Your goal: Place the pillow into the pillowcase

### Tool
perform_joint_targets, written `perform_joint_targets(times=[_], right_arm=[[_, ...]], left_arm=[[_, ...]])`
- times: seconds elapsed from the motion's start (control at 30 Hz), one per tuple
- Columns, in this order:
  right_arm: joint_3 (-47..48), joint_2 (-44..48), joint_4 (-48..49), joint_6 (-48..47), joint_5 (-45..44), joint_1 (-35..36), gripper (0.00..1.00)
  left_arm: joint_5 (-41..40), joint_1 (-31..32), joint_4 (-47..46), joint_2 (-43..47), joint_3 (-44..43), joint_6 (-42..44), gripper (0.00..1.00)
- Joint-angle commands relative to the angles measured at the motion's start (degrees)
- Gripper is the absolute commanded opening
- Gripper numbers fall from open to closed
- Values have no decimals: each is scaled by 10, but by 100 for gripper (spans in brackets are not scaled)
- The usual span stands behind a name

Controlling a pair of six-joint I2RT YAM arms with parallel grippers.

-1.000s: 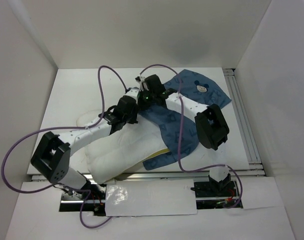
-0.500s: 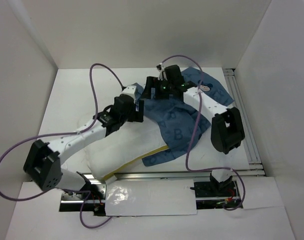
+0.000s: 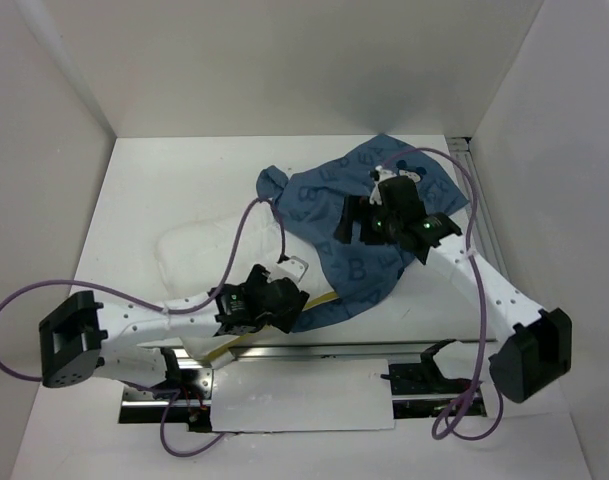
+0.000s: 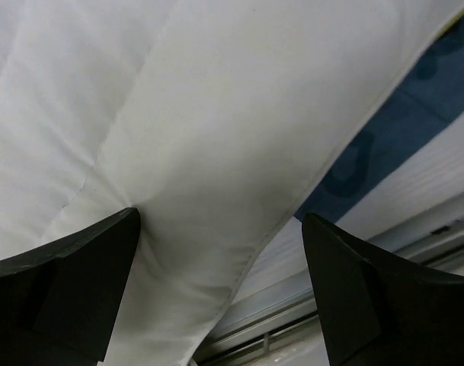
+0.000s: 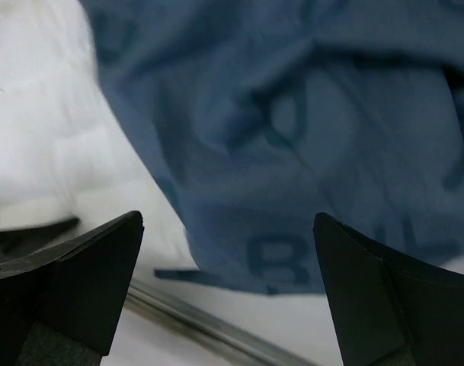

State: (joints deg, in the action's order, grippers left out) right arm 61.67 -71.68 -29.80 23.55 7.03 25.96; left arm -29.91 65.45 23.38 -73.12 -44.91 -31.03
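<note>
Two pincers stand spread wide and neither has hold of anything. We see the left gripper (image 4: pixel 220 229) low over the near edge of the large plump white quilted pillow (image 3: pixel 209 255), and the right gripper (image 3: pixel 346 225) hovering above the floppy denim-blue lettered pillowcase (image 3: pixel 329 195). The pillowcase lies crumpled over the pillow's right end; we cannot tell whether that end is inside the sack. Most of the pillow lies bare to the left, its pale yellow trim (image 3: pixel 319 300) showing at the near edge. Pillow and case reach the metal rail (image 3: pixel 314 350) along the near side of the white table (image 3: pixel 154 180), which shows bare at left and behind.
</note>
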Motion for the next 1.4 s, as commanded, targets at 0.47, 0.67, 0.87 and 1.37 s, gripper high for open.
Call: perform_joint_targets(times=[0.47,0.67,0.87,1.37], right_arm=[[-137,123,-125,6,-64,89,75],[-144,45,-58,25,-187,137,75],[-105,-15,-14,68,-357,143,75],[-97,27,64,-16,-270,148,0]], left_arm=[[-157,-2,76,-120,-211,-128,0],[-177,-10,91,-139,-264,-112,0],[-189,-16,136,-164,-283,-129,0],[-132,-53,142,-194,-347,-115,0]])
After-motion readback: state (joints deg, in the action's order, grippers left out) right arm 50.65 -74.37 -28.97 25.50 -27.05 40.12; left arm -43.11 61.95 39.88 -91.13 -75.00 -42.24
